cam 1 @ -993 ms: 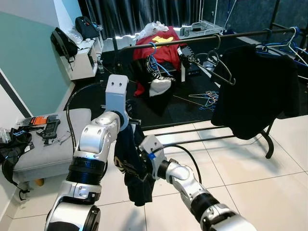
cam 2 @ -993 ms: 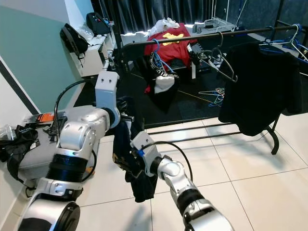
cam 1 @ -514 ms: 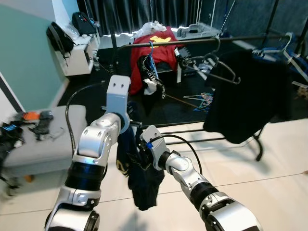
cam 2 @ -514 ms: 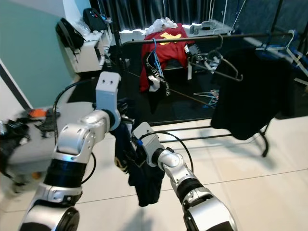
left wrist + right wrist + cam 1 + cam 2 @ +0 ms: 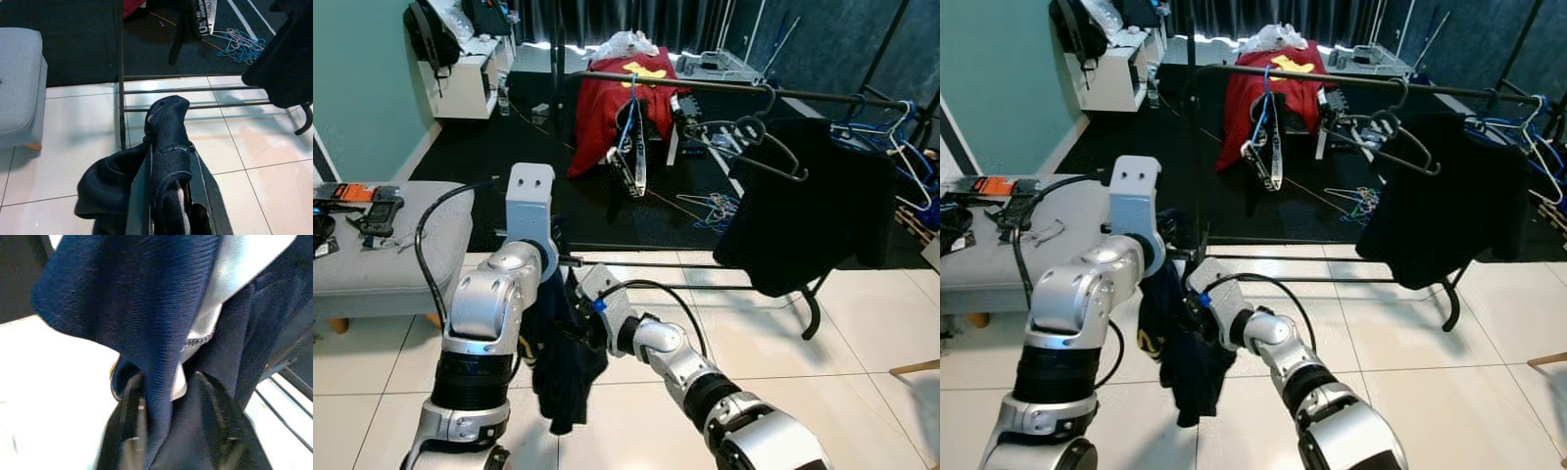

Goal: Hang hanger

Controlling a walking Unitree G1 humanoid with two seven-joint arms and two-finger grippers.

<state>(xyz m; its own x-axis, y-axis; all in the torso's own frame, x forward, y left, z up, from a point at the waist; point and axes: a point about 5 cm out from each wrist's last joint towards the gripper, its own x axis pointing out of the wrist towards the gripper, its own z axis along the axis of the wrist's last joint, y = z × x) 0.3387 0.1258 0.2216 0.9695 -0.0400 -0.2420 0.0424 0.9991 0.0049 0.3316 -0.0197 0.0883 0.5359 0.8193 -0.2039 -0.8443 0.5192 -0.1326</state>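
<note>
Two tools on navy garment

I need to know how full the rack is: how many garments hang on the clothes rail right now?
2: a black garment at the rail's right end, and a black-and-white one on a blue hanger toward its left end. More may hide behind the black one.

White tiled floor, black rug, teal wall, grey ottoman
</note>
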